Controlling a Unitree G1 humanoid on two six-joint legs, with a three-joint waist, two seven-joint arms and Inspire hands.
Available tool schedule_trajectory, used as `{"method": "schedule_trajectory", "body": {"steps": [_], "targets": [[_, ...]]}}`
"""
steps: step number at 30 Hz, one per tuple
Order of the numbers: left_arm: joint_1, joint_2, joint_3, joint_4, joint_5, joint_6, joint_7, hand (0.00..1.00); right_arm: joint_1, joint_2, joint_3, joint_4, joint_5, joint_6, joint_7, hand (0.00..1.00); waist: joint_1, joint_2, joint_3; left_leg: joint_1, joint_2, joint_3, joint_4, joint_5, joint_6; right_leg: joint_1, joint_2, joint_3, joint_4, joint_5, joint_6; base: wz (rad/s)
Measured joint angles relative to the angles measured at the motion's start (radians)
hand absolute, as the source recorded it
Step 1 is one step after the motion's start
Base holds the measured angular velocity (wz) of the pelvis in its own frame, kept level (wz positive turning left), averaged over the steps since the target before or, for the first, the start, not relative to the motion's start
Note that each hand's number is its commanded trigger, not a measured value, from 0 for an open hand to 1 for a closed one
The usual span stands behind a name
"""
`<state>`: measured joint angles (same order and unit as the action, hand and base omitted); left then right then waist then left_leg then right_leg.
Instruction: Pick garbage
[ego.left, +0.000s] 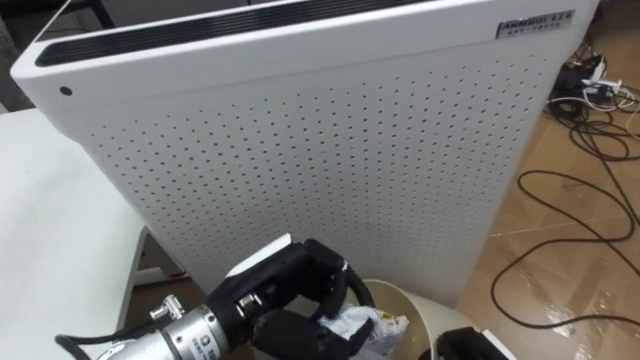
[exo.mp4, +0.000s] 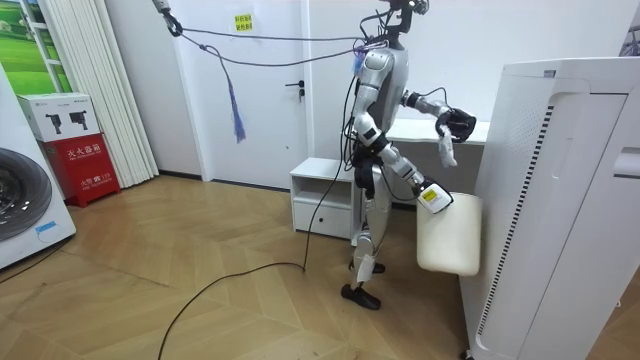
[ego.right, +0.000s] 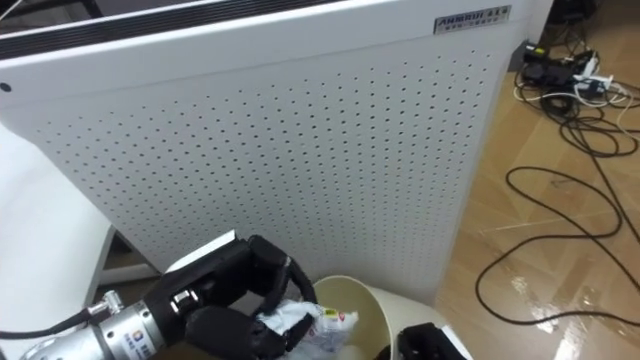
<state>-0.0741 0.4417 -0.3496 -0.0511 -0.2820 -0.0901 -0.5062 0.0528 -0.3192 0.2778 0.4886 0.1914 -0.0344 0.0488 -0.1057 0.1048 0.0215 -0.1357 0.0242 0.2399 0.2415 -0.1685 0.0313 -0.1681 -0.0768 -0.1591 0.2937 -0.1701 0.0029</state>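
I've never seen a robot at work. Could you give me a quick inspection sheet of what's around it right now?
Surface: white table at the robot's left; wooden floor.
Job's things: crumpled white garbage held over the open cream bin.
Clutter: power strip with plugs and tangled cords on the floor at the right.
Hands: left hand curled round the garbage; right hand low beside the bin.
Cables: black cables loop across the floor.
Surroundings: tall white perforated appliance directly ahead.
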Motion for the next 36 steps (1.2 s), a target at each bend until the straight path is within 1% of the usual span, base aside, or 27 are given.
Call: {"method": "schedule_trajectory", "body": {"steps": [3, 5, 7, 9, 14, 18, 22, 27, 36], "targets": [[-0.014, -0.006, -0.019, 0.014, -0.002, -0.001, 0.001, 0.0, 0.0, 0.001, 0.026, 0.003, 0.006, 0.0, -0.001, 1.0, 0.0, -0.007, 0.001, 0.0, 0.001, 0.002, -0.001, 0.0, 0.0, -0.001, 0.008, 0.004, -0.002, 0.001, -0.002, -0.03], [-0.018, -0.015, -0.036, 0.014, -0.004, -0.003, 0.001, 0.0, 0.0, 0.002, 0.044, 0.012, 0.007, -0.008, 0.001, 1.0, 0.002, -0.012, 0.0038, 0.0, 0.001, 0.002, -0.001, 0.0, 0.0, -0.001, 0.008, 0.004, -0.002, 0.001, -0.002, 0.0], [-0.018, -0.031, -0.055, 0.014, -0.015, -0.004, 0.001, 0.0, 0.0, 0.004, 0.057, 0.016, 0.007, -0.011, 0.018, 1.0, 0.003, -0.016, 0.0062, -0.003, 0.001, 0.003, -0.002, 0.0, 0.0, -0.005, 0.008, 0.005, -0.003, 0.001, -0.002, 0.0], [-0.018, -0.036, -0.061, 0.014, -0.021, -0.006, 0.001, 0.0, 0.0, 0.004, 0.064, 0.017, 0.007, -0.016, 0.02, 1.0, 0.002, -0.017, 0.0056, -0.01, 0.001, 0.003, -0.001, 0.0, 0.0, -0.012, 0.008, 0.005, -0.002, 0.001, -0.002, 0.0], [-0.018, -0.036, -0.071, 0.014, -0.023, -0.007, 0.001, 0.0, 0.001, 0.003, 0.079, 0.019, 0.007, -0.017, 0.023, 1.0, 0.002, -0.018, 0.0052, -0.013, 0.001, 0.004, -0.001, 0.0, 0.0, -0.016, 0.008, 0.004, -0.002, 0.002, -0.002, 0.0], [-0.018, -0.035, -0.073, 0.016, -0.062, -0.008, 0.001, 0.0, 0.0, 0.001, 0.078, 0.022, 0.007, -0.019, 0.037, 1.0, 0.001, -0.018, 0.005, -0.013, 0.001, 0.004, -0.001, 0.0, 0.0, -0.017, 0.008, 0.004, -0.001, 0.002, -0.002, 0.0], [-0.018, -0.034, -0.084, 0.016, -0.064, -0.024, 0.001, 0.0, 0.0, 0.002, 0.079, 0.022, 0.007, -0.02, 0.05, 1.0, 0.002, -0.017, 0.0047, -0.011, 0.001, 0.003, 0.001, 0.0, 0.0, -0.015, 0.007, 0.003, 0.002, 0.002, -0.003, 0.0], [-0.018, -0.034, -0.095, 0.016, -0.064, -0.025, 0.001, 0.0, 0.0, 0.002, 0.081, 0.022, 0.007, -0.02, 0.067, 1.0, 0.002, -0.017, 0.0043, -0.01, 0.004, 0.003, 0.012, 0.0, 0.0, -0.009, 0.008, 0.003, 0.004, 0.004, -0.005, 0.0], [-0.018, -0.035, -0.096, 0.016, -0.078, -0.025, -0.001, 0.0, 0.0, 0.003, 0.084, 0.022, 0.007, -0.02, 0.077, 1.0, 0.005, -0.018, 0.0042, -0.011, 0.011, 0.004, 0.024, 0.0, 0.0, -0.007, 0.012, 0.002, 0.001, 0.007, -0.008, 0.0]]}}
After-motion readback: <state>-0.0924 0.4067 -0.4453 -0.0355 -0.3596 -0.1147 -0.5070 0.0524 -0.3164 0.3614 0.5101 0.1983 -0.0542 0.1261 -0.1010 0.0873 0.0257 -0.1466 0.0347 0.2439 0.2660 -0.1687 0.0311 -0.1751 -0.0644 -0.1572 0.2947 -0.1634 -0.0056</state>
